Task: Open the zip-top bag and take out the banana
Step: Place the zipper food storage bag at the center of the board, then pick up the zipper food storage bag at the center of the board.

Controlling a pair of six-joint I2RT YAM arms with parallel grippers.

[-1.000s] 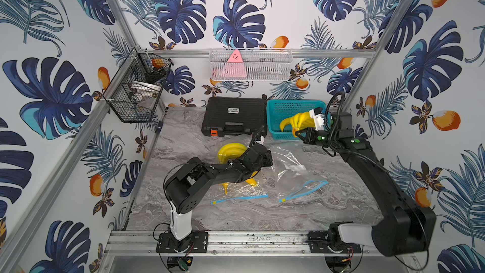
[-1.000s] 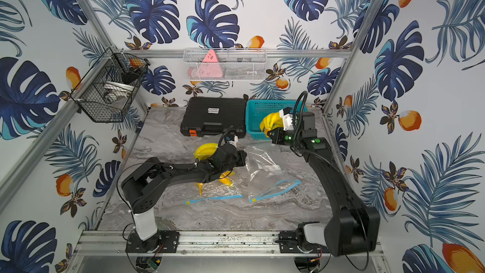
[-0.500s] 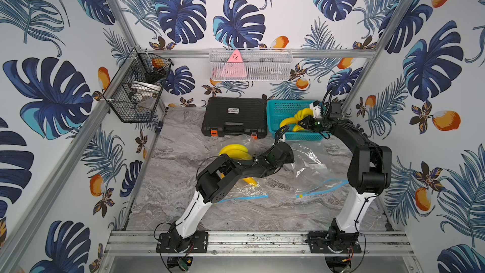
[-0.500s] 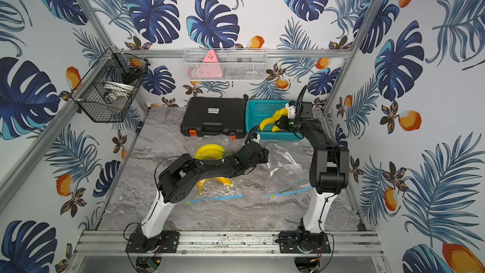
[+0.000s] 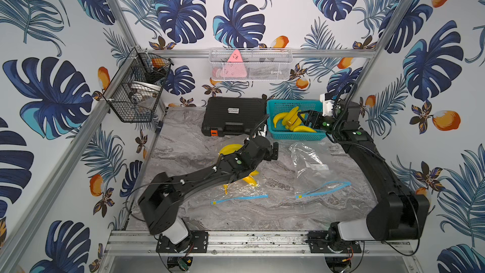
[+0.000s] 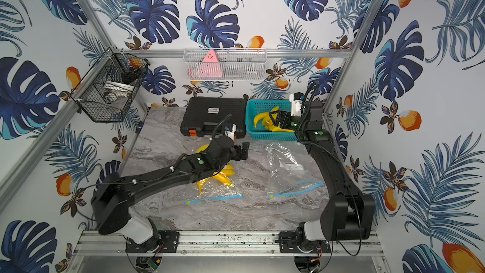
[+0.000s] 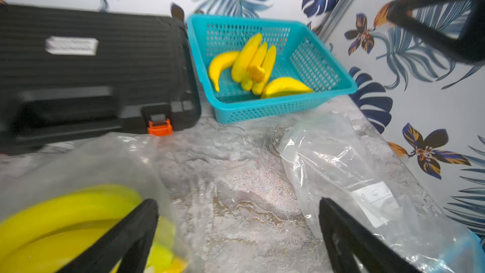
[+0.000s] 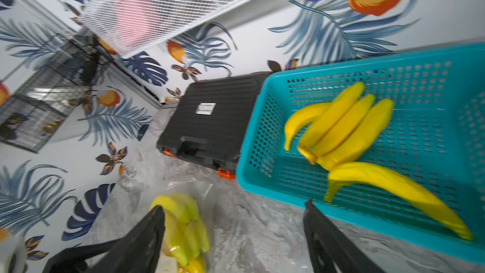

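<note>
1. Right wrist view: the right gripper (image 8: 233, 235) has its black fingers (image 8: 143, 240) spread wide with nothing between them, and it hangs at the rim of the teal basket (image 8: 262, 127).
2. Inside that basket a single banana (image 8: 393, 185) lies free along the wall nearest the gripper. It touches a bunch of bananas (image 8: 346, 130).
3. In both top views the basket sits in the upper right of the table, just beside a black case (image 5: 233, 116).
4. Left wrist view: the left gripper (image 7: 238, 232) is likewise spread apart and empty, above the marble table (image 7: 236, 179).
5. In a top view, an empty zip-top bag (image 5: 309, 164) lies crumpled right of centre. Its blue zip strip (image 5: 324, 189) is parted into a loop toward the bottom of the frame.
6. Near the centre, partly under the left arm, a second bag (image 5: 244, 190) has yellow fruit (image 5: 249, 179) inside it. Its own zip strip (image 5: 238, 198) lies nearly straight.
</note>
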